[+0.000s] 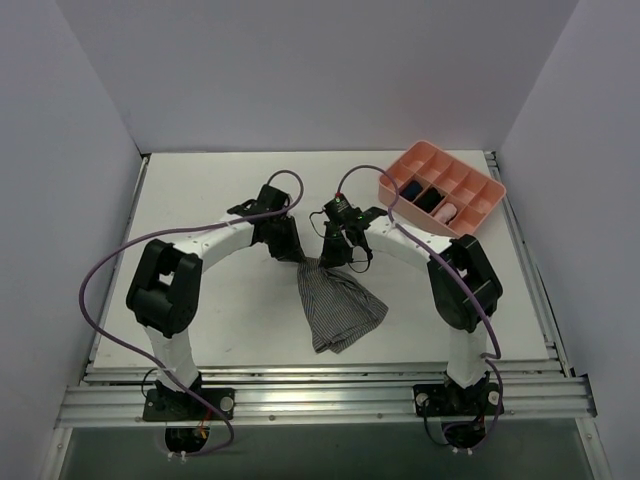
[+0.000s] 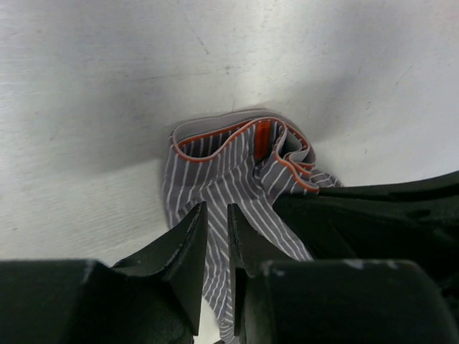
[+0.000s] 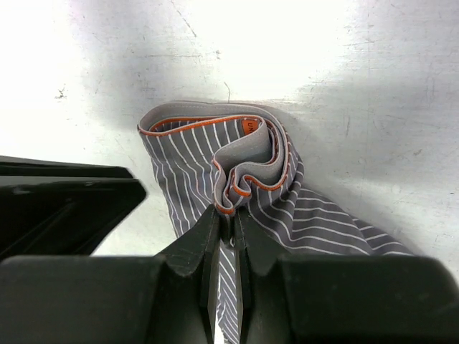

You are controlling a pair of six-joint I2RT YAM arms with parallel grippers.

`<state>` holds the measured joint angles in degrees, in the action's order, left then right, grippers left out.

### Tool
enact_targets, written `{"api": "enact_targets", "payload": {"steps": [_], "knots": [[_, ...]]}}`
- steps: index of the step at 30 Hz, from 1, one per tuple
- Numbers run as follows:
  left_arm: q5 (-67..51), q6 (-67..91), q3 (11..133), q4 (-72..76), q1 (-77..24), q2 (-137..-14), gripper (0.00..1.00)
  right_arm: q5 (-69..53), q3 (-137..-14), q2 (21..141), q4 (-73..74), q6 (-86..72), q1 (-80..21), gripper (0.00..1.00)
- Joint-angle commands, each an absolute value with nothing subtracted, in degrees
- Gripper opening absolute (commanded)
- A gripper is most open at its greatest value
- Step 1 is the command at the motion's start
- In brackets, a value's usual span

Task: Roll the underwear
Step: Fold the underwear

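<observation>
Right wrist view: my right gripper (image 3: pixel 226 215) pinches nearly shut on the underwear (image 3: pixel 188 159) at its bunched waistband (image 3: pixel 247 168), likely anchoring the roll, mid-bench (image 1: pixel 205 195). My left gripper (image 2: pixel 217 215) stands slightly parted over the cloth, gripping nothing I can see.

Count: my jaw sets, two: left gripper (image 2: pixel 217 210), right gripper (image 3: pixel 227 215). underwear (image 1: pixel 338 302), one. pink tray (image 1: pixel 470 167), one. rolled bundles (image 1: pixel 430 198) in tray, three (two dark, one pale pink).
</observation>
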<state>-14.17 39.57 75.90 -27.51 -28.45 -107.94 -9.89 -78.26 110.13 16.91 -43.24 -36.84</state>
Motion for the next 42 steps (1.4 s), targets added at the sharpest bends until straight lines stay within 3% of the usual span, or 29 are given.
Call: {"api": "enact_targets", "payload": {"steps": [1,13,23,35,42], "knots": [[-12.12,36.13,75.25,-31.73,-26.72,-104.33,0.27,-9.23,-80.42,108.89,17.75,-42.45,-37.27,0.0],[-16.7,33.05,74.97,-24.35,-25.14,-109.51,0.32,-8.7,-82.18,110.39,19.95,-42.63,-37.44,0.0],[-15.73,31.29,74.01,-25.49,-24.43,-113.11,0.25,-9.14,-86.74,113.11,21.44,-43.86,-39.37,0.0],[-16.17,31.99,73.48,-25.49,-24.43,-112.94,0.24,-7.91,-90.53,118.21,21.62,-46.84,-43.94,0.0],[-15.12,34.27,71.11,-26.63,-24.43,-111.19,0.25,-6.16,-91.06,117.43,22.41,-46.59,-45.35,0.21]]}}
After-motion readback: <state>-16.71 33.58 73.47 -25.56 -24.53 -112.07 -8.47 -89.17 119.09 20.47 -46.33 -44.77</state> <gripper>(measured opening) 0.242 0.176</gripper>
